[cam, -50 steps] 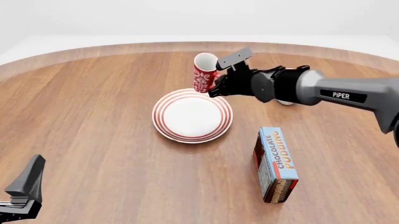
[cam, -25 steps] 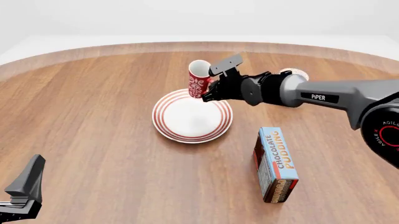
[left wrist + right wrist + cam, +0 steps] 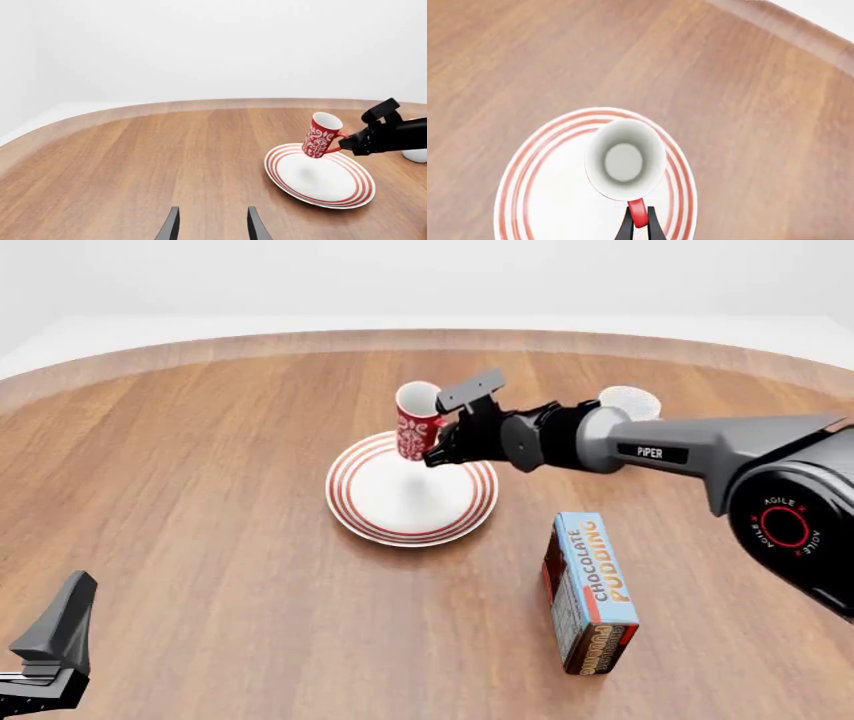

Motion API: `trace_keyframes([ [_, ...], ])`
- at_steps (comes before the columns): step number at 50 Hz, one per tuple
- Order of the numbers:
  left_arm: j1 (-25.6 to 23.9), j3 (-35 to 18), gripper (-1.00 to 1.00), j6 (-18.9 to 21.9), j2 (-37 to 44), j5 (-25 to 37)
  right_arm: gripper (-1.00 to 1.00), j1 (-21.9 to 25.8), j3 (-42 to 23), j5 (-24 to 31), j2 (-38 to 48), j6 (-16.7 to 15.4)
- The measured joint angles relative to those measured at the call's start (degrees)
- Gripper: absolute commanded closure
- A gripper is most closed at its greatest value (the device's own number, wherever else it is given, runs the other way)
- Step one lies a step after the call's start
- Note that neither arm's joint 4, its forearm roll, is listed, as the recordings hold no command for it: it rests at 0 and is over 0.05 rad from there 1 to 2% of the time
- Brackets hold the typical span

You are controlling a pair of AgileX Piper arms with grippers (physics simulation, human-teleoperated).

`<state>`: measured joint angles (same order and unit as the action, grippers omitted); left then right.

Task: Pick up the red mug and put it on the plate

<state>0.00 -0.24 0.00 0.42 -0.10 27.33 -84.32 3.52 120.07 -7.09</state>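
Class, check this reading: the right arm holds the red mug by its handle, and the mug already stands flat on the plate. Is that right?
Not quite. The right gripper does hold the red mug by its handle, but the mug hangs tilted in the air above the plate, not standing on it. The left wrist view shows it tilted above the plate.

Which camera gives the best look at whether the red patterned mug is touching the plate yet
The left wrist view: side-on, the tall red patterned ceramic mug hangs tilted above the round red-ringed white plate. The right wrist view looks into its mouth; the front view partly hides it behind the right end effector.

Red mug (image 3: 415, 424) (white swirls), red-ringed white plate (image 3: 400, 502).
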Motion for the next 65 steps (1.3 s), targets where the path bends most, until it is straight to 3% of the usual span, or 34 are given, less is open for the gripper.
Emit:
trace_keyframes([
  [51, 0.00, 0.00, -1.00, 0.00, 0.00, 0.00, 1.00, 0.92, 1.60, -0.50, 1.33, 0.60],
  [52, 0.00, 0.00, -1.00, 0.00, 0.00, 0.00, -1.00, 0.90, 1.59, -0.52, 1.35, 0.58],
  [65, 0.00, 0.00, -1.00, 0.00, 0.00, 0.00, -1.00, 0.29, 0.91, -0.53, 1.72, 1.02],
])
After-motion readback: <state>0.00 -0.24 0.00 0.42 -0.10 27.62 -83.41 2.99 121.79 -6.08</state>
